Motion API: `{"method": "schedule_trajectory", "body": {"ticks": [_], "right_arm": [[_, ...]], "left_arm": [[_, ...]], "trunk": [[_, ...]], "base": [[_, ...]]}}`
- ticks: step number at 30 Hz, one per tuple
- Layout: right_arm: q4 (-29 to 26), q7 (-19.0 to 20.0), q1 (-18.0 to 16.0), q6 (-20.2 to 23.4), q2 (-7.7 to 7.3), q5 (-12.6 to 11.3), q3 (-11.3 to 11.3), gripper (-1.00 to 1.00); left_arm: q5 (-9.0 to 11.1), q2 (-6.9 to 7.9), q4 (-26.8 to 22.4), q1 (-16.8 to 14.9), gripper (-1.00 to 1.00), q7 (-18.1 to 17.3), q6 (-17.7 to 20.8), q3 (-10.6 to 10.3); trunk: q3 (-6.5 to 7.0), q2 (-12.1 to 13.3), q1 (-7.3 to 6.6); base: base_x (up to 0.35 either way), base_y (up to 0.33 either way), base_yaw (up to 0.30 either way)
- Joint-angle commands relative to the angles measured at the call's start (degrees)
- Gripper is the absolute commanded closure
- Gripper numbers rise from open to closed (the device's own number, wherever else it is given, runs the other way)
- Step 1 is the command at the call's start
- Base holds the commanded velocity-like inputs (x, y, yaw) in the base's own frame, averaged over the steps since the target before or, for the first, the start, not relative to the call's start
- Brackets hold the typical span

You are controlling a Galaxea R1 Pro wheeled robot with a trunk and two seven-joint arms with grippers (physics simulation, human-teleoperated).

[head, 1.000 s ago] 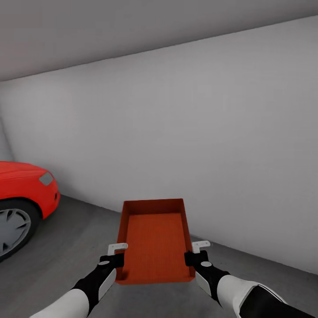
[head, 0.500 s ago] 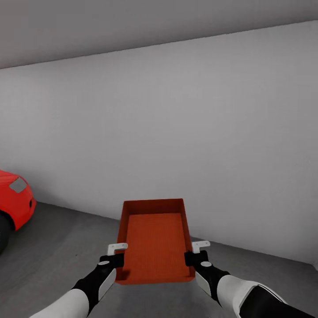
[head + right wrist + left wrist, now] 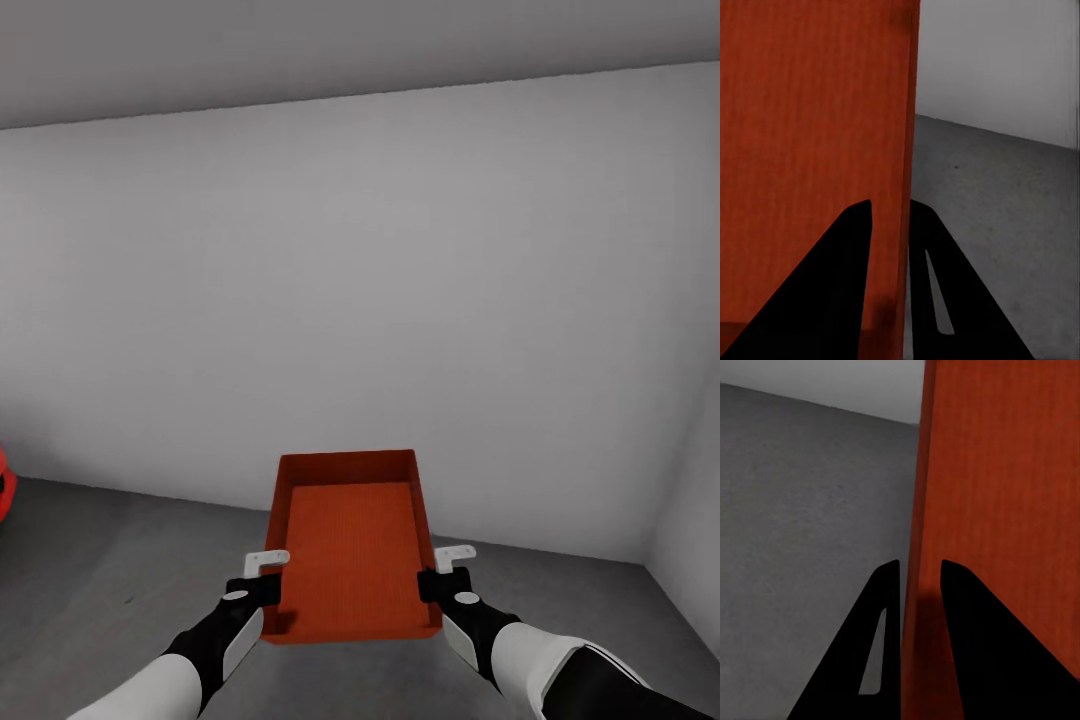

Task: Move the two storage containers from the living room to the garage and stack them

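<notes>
One orange-red storage container hangs in front of me above the garage's dark grey floor, open side up and empty. My left gripper is shut on its left wall and my right gripper is shut on its right wall. In the left wrist view the left gripper pinches the thin wall of the container between its dark fingers. The right wrist view has the right gripper clamped on the container the same way.
A plain white wall stands straight ahead, meeting a side wall in a corner at the right. A sliver of the red car shows at the left edge. Bare concrete lies under and around the container.
The camera has swung to the right: the red car has slid almost out at the left and a wall corner has come in at the right. Container and both grips are unchanged.
</notes>
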Motion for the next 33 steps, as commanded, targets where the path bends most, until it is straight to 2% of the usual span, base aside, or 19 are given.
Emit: {"method": "schedule_trajectory", "body": {"ticks": [1,16,24,33], "right_arm": [[0.14,3.01,0.0,-0.12,0.04,0.05,-2.03,1.0],[0.14,3.01,0.0,-0.12,0.04,0.05,-2.03,1.0],[0.14,3.01,0.0,-0.12,0.04,0.05,-2.03,1.0],[0.14,3.01,0.0,-0.12,0.04,0.05,-2.03,1.0]], "left_arm": [[-0.88,0.24,-0.29,-0.03,1.0,3.45,-1.41,2.07],[-0.95,0.24,-0.32,-0.03,1.0,3.45,-1.41,2.03],[-0.94,0.24,-0.31,-0.03,1.0,3.45,-1.41,2.03],[-0.96,0.29,-0.27,-0.03,1.0,3.45,-1.41,2.12]], "trunk": [[-0.03,-0.05,0.02],[-0.03,-0.05,0.02],[-0.03,-0.05,0.02],[-0.03,-0.05,0.02]], "base": [[0.0,0.0,-0.25],[0.0,0.0,-0.246],[0.04,0.0,-0.03],[0.284,0.0,-0.001]]}}
